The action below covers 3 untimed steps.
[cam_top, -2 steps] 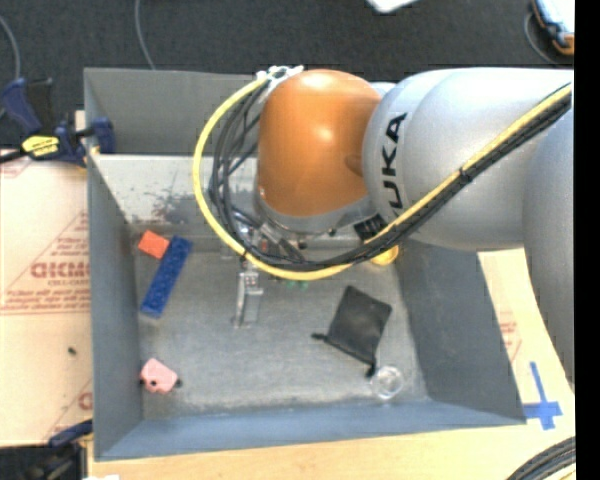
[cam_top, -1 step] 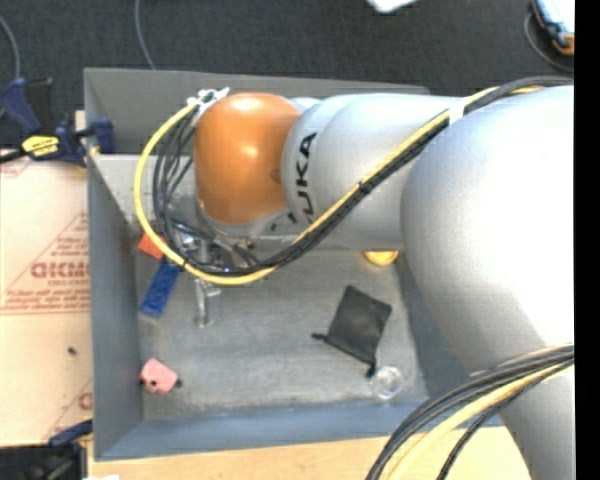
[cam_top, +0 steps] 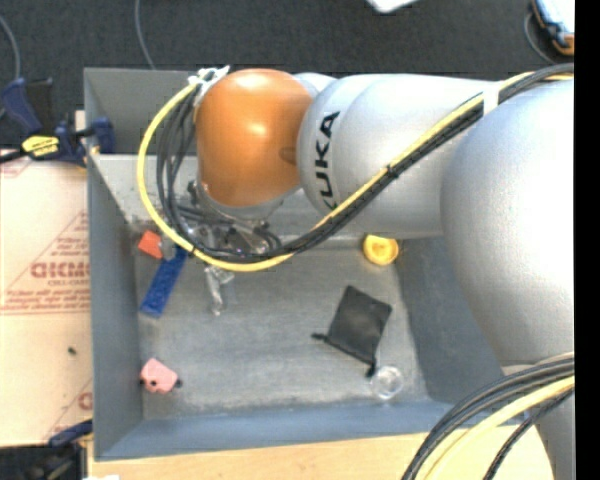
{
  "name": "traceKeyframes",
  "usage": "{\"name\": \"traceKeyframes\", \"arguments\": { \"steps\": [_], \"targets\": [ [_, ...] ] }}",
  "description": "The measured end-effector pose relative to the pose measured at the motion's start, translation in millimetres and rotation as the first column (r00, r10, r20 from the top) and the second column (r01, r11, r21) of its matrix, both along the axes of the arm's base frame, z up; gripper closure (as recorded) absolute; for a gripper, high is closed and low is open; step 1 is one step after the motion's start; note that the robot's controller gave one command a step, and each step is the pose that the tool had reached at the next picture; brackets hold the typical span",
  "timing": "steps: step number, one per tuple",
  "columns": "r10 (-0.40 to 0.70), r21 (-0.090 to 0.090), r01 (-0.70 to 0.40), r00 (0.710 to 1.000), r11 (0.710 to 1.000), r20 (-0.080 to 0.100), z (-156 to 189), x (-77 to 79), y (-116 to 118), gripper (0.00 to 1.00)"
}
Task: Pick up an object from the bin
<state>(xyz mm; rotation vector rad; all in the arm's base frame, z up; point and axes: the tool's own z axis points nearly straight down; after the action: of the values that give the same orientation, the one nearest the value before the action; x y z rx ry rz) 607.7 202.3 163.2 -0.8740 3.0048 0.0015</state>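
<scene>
Closest to the lens is the arm (cam_top: 510, 228), a thick pale link that comes in from the right and covers the bin's right side. On its wrist sits a rounded orange cover (cam_top: 248, 133), above the back left part of the bin. Yellow and black cables (cam_top: 400, 163) run along the link and loop round the cover's left side.

Below the cover the gripper (cam_top: 217, 290) points down towards the floor, left of centre. Whether it is apart or together cannot be told, since it shows as a thin pale shape under dark wrist parts. Its tip is above bare grey floor, just right of a blue bar.

On the floor of the bin (cam_top: 110, 298), a small pink piece (cam_top: 158, 375) lies in the front left corner, well apart from the gripper. A small clear piece (cam_top: 386, 380) lies towards the front right. Just behind it is a flat black square (cam_top: 359, 322), set at a slant. The blue bar (cam_top: 164, 280) lies tilted by the left wall and is the thing nearest the gripper. Its upper end is close to a small orange block (cam_top: 148, 243) at the wall. A yellow piece (cam_top: 380, 250) lies at the back, right of centre, at the lower edge of the arm.
</scene>
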Motion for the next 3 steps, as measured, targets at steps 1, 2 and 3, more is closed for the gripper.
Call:
{"name": "traceKeyframes", "arguments": {
  "steps": [1,2,3],
  "targets": [
    [0.224,-0.002,-0.224,0.975,0.975,-0.005,-64,9.3,32,0.00],
    [0.544,-0.009,-0.544,0.839,0.839,0.007,-90,16.7,23,0.00],
    [0.623,-0.010,-0.623,0.782,0.782,0.008,-90,16.6,33,1.00]
  ]
}}
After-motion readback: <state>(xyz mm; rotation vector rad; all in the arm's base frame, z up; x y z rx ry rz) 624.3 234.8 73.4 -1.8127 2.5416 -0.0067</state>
